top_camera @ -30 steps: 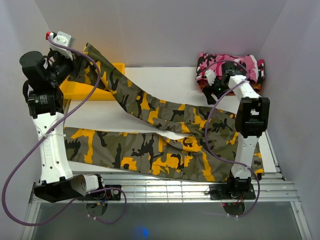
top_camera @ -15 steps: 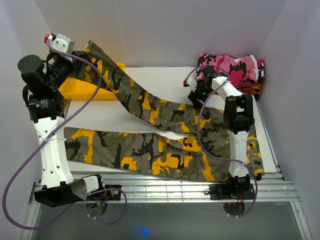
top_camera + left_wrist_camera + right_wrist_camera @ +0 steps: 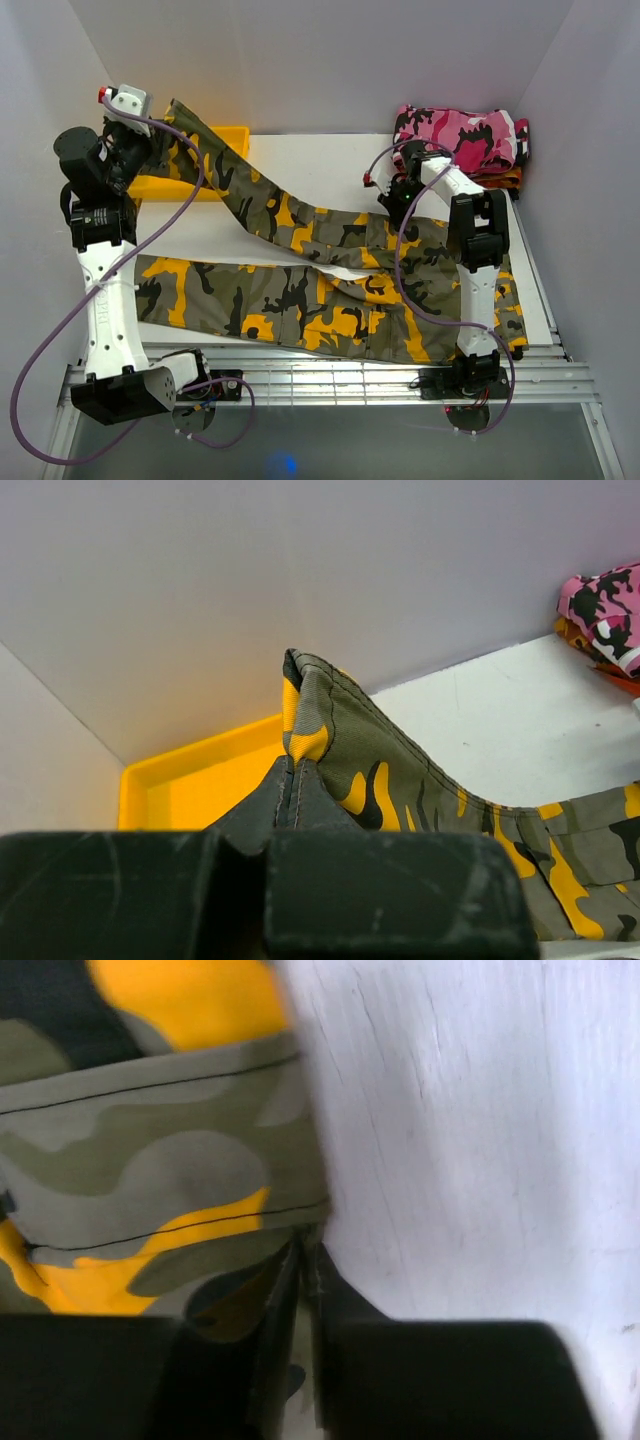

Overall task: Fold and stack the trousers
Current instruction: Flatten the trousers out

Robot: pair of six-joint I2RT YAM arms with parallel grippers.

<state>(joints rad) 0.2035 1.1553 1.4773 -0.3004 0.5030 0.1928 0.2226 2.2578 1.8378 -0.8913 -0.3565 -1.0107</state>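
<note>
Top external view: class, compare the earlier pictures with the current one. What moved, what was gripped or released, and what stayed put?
The right gripper swung left, off the pink camouflage garment, came down at the far hip edge of the trousers and closed on the cloth. The left gripper stayed shut on a leg cuff, raised over the yellow bin, shifting only slightly. The other leg and the pink garment lay unchanged.

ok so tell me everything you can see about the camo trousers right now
The trousers look like woven cargo cloth in olive, grey-brown, black and yellow-orange camouflage, with stitched leg pockets. They lie spread on the white table, waist to the right, the near leg flat and pointing left. The far leg rises toward the back left, its cuff pinched in the shut left gripper over the yellow bin. The right gripper appears to pinch the hip's far edge.
</note>
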